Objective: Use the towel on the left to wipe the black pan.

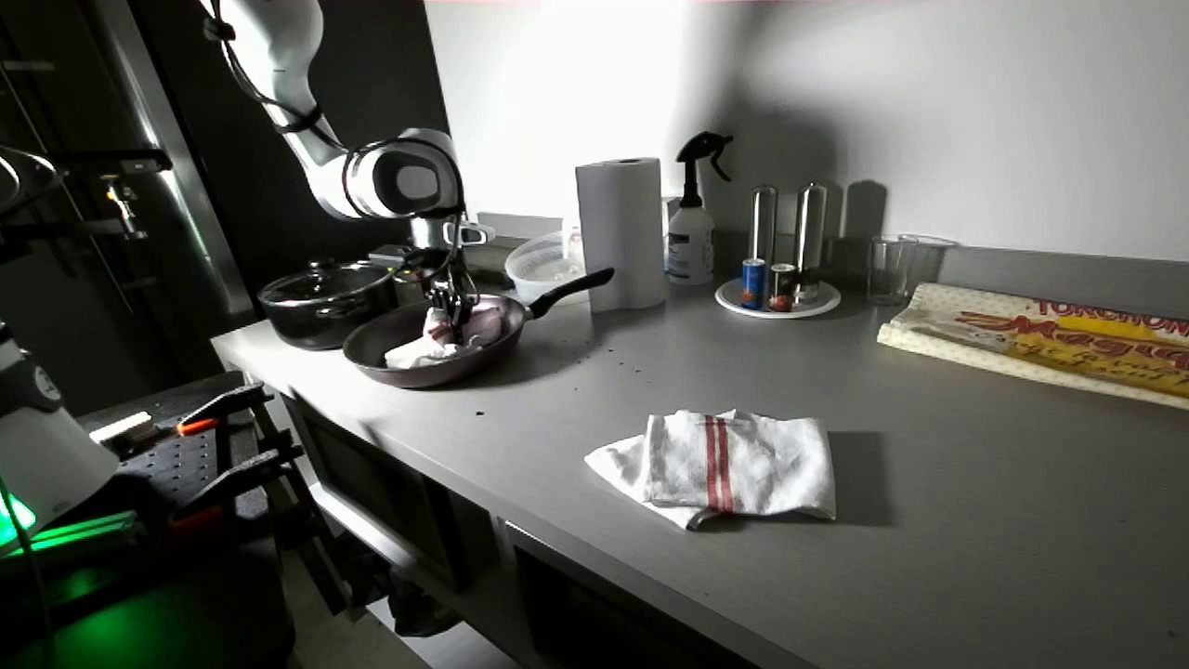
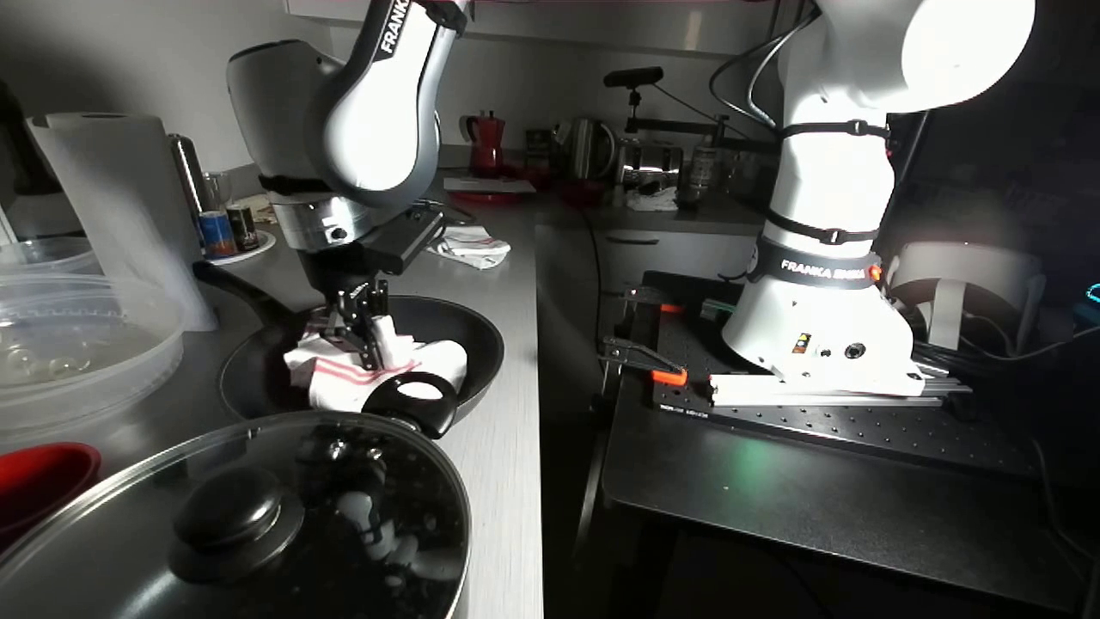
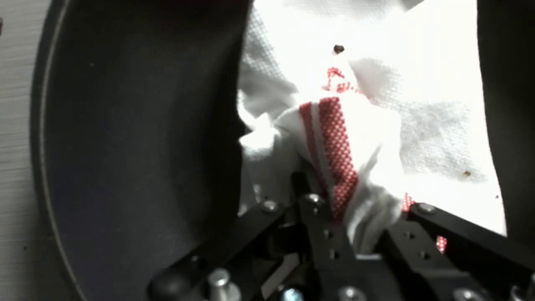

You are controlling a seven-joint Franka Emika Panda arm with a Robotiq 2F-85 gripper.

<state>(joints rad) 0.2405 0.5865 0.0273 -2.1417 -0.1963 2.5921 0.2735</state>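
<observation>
The black pan (image 1: 409,375) stands on the counter near its front edge, its handle pointing toward the wall side. It also shows in an exterior view (image 2: 460,322) and fills much of the wrist view (image 3: 125,125). A white towel with red stripes (image 1: 415,353) lies bunched inside the pan, also seen in the wrist view (image 3: 439,138). My gripper (image 3: 353,209) points down into the pan and is shut on a gathered fold of this towel, which spreads around the fingers over the pan floor. The fingertips are partly hidden by cloth. A few dark crumbs lie on the towel.
A second striped towel (image 1: 762,465) lies folded on the counter. A lidded pot (image 2: 344,516) stands close beside the pan. A plastic bowl (image 2: 86,361), paper roll (image 1: 620,237), spray bottle (image 1: 690,237) and plate with cans (image 1: 725,302) stand toward the wall.
</observation>
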